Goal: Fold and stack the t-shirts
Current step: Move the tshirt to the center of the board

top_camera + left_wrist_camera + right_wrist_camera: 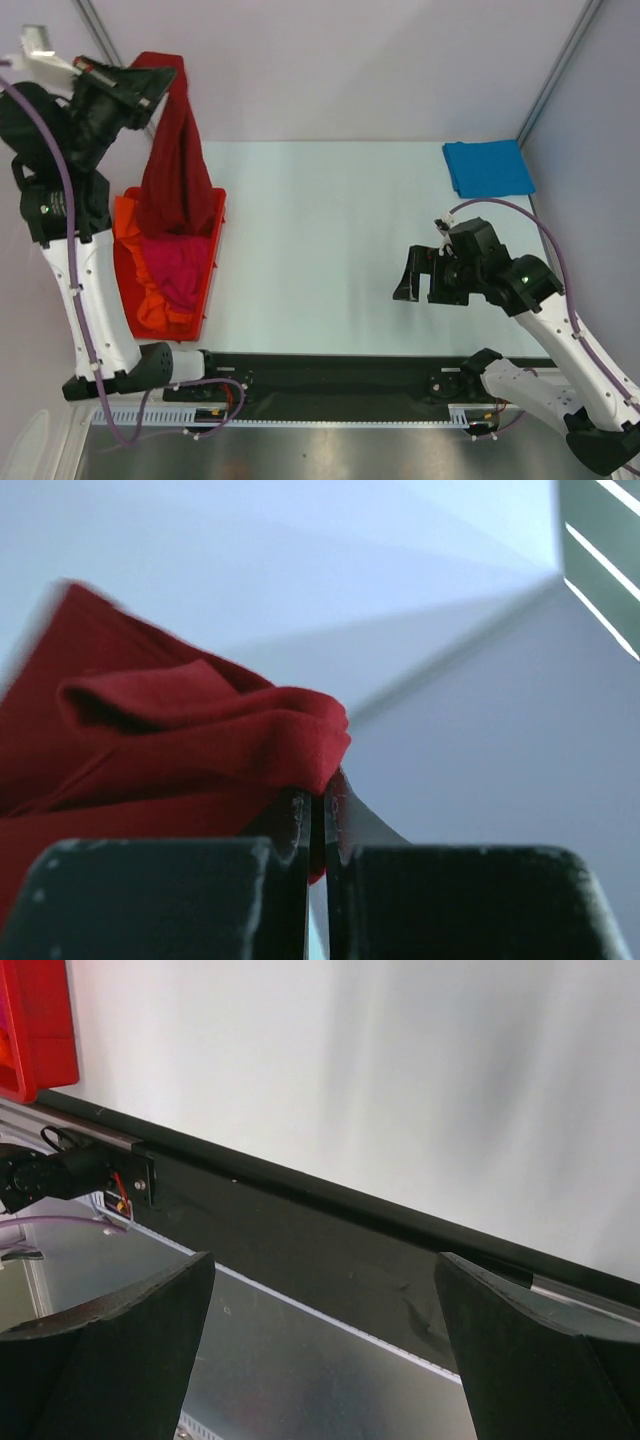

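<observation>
My left gripper (163, 80) is raised high at the far left and shut on the dark red t-shirt (177, 160), which hangs down from it into the red plastic bin (213, 262). In the left wrist view the dark red t-shirt (180, 740) is bunched between the closed fingers (292, 830). A magenta-pink t-shirt (175, 268) and an orange t-shirt (148, 300) lie crumpled in the bin. A bright blue t-shirt (487, 167) lies folded at the far right of the table. My right gripper (412, 283) is open and empty above the table's near right part.
The pale table top (330, 240) lies between the bin and the blue t-shirt. A black strip and metal rail (330, 375) run along the near edge. The bin's corner (35, 1030) shows in the right wrist view. Walls stand behind and at the right.
</observation>
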Robot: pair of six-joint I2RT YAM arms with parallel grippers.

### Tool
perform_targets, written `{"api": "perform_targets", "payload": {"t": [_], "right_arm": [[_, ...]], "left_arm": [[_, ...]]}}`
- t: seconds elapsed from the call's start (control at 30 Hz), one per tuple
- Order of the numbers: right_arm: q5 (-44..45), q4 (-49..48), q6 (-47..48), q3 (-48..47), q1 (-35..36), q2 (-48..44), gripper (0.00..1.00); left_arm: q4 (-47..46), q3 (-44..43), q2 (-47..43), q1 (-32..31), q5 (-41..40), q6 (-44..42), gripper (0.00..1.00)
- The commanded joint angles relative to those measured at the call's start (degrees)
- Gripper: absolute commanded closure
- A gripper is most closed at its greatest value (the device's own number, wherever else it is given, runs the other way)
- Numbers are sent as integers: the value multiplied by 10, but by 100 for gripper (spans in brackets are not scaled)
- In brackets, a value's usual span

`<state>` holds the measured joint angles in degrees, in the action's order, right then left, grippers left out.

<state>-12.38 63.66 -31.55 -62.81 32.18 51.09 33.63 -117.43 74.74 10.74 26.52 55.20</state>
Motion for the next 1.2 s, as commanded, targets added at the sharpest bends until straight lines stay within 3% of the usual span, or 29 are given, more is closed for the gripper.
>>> {"api": "perform_targets", "payload": {"t": [0.0,0.03,0.1,0.23,0.37,0.53,0.67,0.8,0.93,1.03,1.1,1.17], "right_arm": [[18,11,-10,-14,2,-16,0],[20,13,-10,-13,2,-17,0],[21,12,-12,-13,2,-20,0],[28,21,-16,-19,2,-25,0],[44,42,-23,-29,2,-38,0],[50,59,-39,-22,2,-64,0],[40,59,-53,-9,2,-78,0],[30,42,-57,7,2,-80,0],[-5,11,-55,50,2,-57,1],[-25,-7,-52,72,2,-17,1],[-26,-17,-48,78,2,8,1],[-11,-34,-41,77,3,46,1]], "left_arm": [[-61,-88,65,-102,85,55,100],[-34,-125,83,-178,79,36,100],[4,-189,113,-244,71,-2,100],[-1,-169,127,-419,35,-38,100],[12,-100,113,-512,-9,-89,100],[20,45,45,-524,-81,-110,100],[22,58,30,-524,-81,-111,100],[71,141,-9,-519,-157,-99,100],[43,342,-143,-479,-200,-49,100],[102,413,-228,-471,-294,-20,100],[164,448,-270,-471,-331,-5,73],[181,517,-329,-471,-315,5,61]]}}
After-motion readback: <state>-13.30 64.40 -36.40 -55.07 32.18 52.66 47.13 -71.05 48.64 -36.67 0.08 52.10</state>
